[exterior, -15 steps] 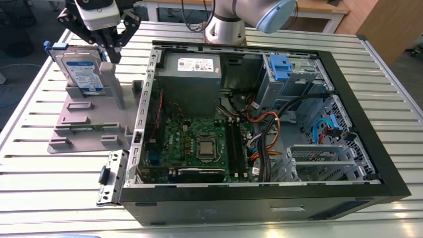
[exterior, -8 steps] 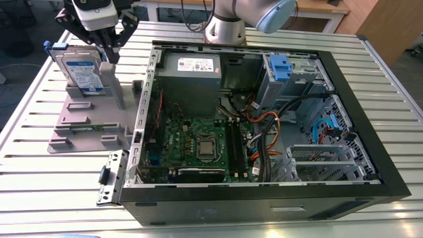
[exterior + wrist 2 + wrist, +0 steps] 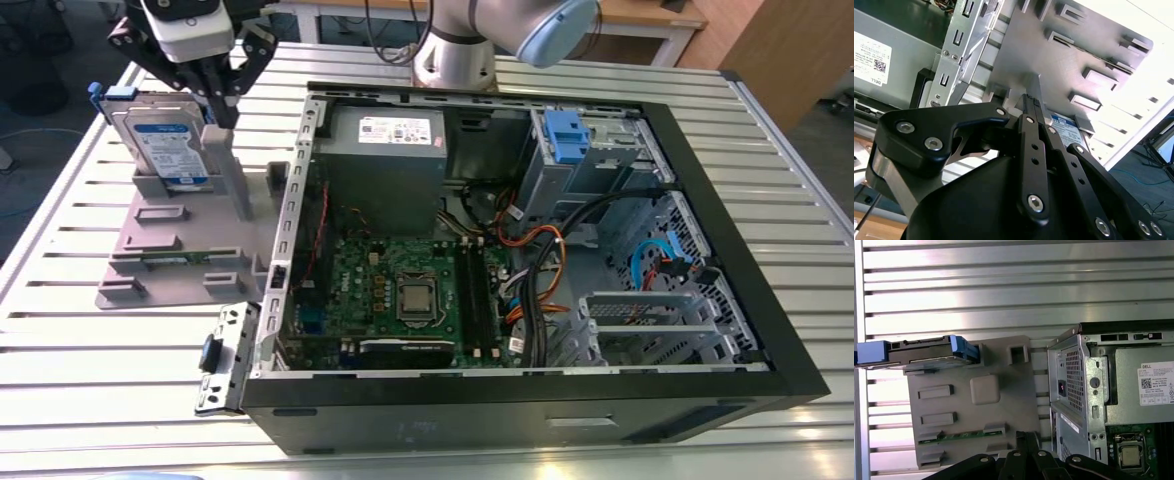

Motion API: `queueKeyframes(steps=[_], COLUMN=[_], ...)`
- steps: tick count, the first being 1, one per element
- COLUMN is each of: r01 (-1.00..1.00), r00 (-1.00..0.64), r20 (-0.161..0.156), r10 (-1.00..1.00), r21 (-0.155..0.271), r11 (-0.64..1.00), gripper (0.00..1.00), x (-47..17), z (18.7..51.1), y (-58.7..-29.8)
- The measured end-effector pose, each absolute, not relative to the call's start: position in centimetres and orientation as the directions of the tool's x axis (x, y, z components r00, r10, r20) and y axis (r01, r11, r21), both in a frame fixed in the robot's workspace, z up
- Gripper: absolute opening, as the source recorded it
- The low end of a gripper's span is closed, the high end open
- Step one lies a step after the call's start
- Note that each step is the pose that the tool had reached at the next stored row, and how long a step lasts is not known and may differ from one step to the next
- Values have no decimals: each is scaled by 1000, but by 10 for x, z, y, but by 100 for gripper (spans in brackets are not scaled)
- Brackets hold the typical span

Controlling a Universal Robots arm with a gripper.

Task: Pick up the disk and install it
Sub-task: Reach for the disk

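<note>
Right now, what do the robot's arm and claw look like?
The arm is a smooth silver-grey tube with a pale blue round cap. The claw has a whitish body and thin black jointed fingers dotted with shiny silver bolts.

Black linkage end effector (image 3: 1031, 102), silver screws (image 3: 1035, 201); grey arm (image 3: 454, 60), pale-blue joint cap (image 3: 554, 35).
</note>
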State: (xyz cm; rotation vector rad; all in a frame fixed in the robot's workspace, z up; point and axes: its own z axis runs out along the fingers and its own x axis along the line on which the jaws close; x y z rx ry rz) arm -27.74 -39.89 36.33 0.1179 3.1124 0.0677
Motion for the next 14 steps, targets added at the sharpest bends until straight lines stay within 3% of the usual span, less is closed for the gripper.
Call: queueKeyframes(steps=[14], r01=[75], r00=[-997], r20=[-25], r10=[76], r21=[44], r11=[996], gripper=[11], x=[-281], z=[363], y=[-399])
